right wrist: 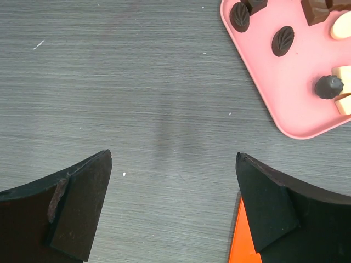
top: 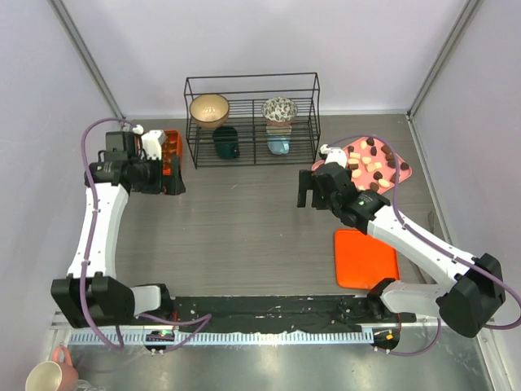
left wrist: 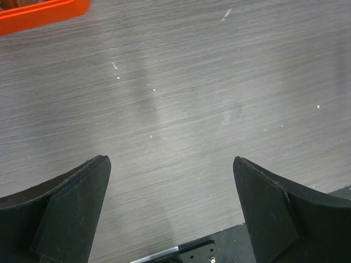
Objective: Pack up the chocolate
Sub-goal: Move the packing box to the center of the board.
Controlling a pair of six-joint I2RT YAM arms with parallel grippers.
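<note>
The chocolate [top: 368, 165], several dark brown, tan and cream pieces, lies on a pink tray [top: 404, 173] at the back right. In the right wrist view dark pieces [right wrist: 283, 40] sit on the tray [right wrist: 263, 82] at the top right. My right gripper [top: 309, 194] hangs open and empty over bare table just left of the tray; it also shows in the right wrist view [right wrist: 174, 159]. An orange gridded box [top: 170, 152] stands at the back left. My left gripper [top: 167, 181] is open and empty beside it; in the left wrist view [left wrist: 171, 164] only the box's edge [left wrist: 38, 13] shows.
A flat orange lid [top: 366, 259] lies on the right near the right arm, its corner in the right wrist view [right wrist: 244, 246]. A black wire rack [top: 252, 120] with bowls and mugs stands at the back centre. A cup [top: 49, 376] is at the bottom left.
</note>
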